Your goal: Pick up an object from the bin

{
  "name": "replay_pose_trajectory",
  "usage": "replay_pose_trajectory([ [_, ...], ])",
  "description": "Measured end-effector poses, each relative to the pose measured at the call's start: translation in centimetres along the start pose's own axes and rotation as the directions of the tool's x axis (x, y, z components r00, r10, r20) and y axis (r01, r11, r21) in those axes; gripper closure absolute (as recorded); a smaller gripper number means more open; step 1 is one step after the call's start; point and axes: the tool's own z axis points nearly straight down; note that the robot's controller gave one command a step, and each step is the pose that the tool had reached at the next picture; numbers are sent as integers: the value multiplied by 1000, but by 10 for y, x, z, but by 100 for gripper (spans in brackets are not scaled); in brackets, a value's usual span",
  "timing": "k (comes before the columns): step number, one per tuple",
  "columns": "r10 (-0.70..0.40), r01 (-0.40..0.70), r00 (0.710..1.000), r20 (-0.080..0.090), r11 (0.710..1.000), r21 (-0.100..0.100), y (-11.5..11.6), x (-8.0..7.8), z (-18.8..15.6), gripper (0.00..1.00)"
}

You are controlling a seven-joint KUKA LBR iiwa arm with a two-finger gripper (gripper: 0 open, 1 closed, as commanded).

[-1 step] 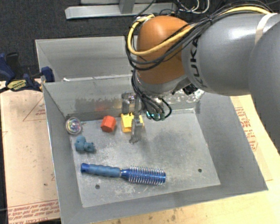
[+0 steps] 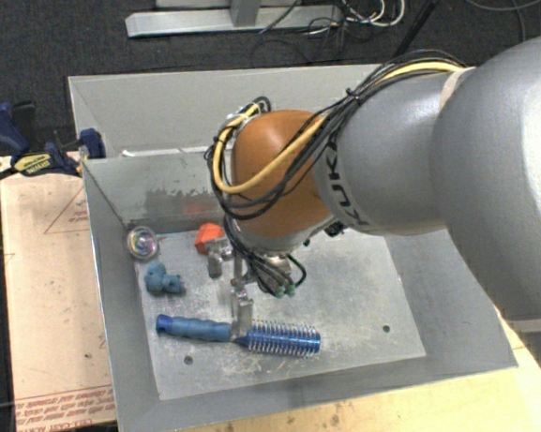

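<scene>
We are seeing the gripper reaching down into the grey bin. Its tip is meeting a blue hairbrush just where the handle joins the bristled head. The brush is lying flat along the bin's lower side, handle pointing left, and we are judging that this narrow neck is the easiest place to grasp. We cannot tell how wide the gripper is standing or whether it has hold of anything, because the orange wrist cover is hiding much of it. A small blue figure, a clear ball and an orange piece are lying apart toward the back left. On the arm we are reading part of the lettering "KUKA".
</scene>
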Motion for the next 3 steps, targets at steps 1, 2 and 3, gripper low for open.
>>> replay_pose_trajectory([
  [1, -58, 59, 998, -2, 998, 1, 2, 49, 62, 0],
  [2, -57, 57, 998, 6, 998, 0, 2, 45, 58, 100],
  [3, -84, 84, 996, 14, 996, 0, 28, 73, -81, 100],
])
